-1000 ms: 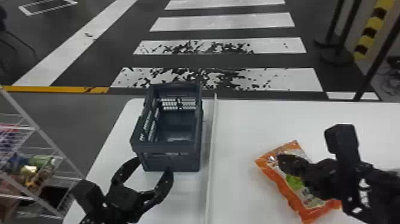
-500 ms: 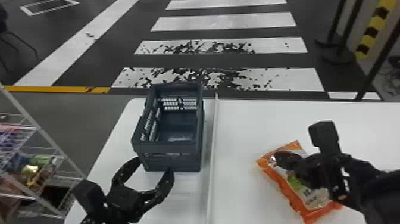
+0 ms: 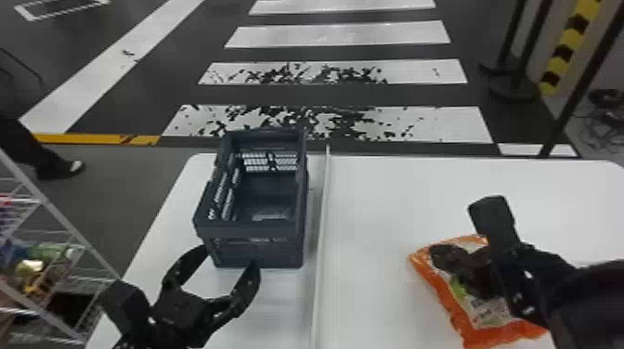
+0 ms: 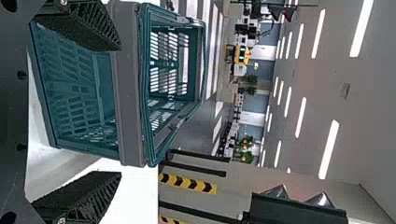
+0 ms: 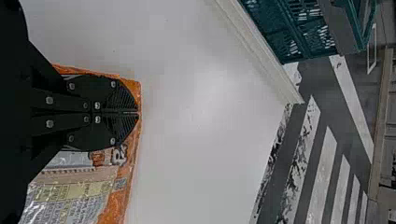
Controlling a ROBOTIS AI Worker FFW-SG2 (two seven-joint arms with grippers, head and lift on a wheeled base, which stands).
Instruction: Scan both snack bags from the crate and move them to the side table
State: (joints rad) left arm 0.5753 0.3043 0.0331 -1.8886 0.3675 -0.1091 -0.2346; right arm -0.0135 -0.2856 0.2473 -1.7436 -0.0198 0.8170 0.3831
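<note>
"What stood farthest left?"

"A wire rack [image 3: 46,202], with colourful packages [image 3: 46,253] on its shelves. Next came the left gripper [image 3: 230,260], out over the white table [image 3: 418,185]."

"How were its fingers?"

"Spread wide, with a broad gap between the tips. They pointed at the near end of the dark crate [image 3: 276,229]. One tip was by the crate's near left corner, the other in front of its near wall. I couldn't tell if either touched it."

"And the crate itself?"

"Upright on the table, its top open, just left of a pale raised strip [image 3: 323,209] running from the far edge towards the robot."

"So where was the snack?"

"Right of that strip, well apart from the crate. The orange snack bag [image 3: 445,301] lay slantwise on the table, with a green patch and a pale panel showing."

"Was anything on it?"

"The right gripper [image 3: 441,257] reached over it from the right and hid much of the middle. In the right wrist view, the right gripper [image 5: 139,112] had its two fingers pressed together along a straight seam, tips near the bag's edge."

"Pinching it?"

"I couldn't tell whether a fold was caught between them. Orange wrapping showed around the tips, and printed panels lay beside the fingers."
</note>
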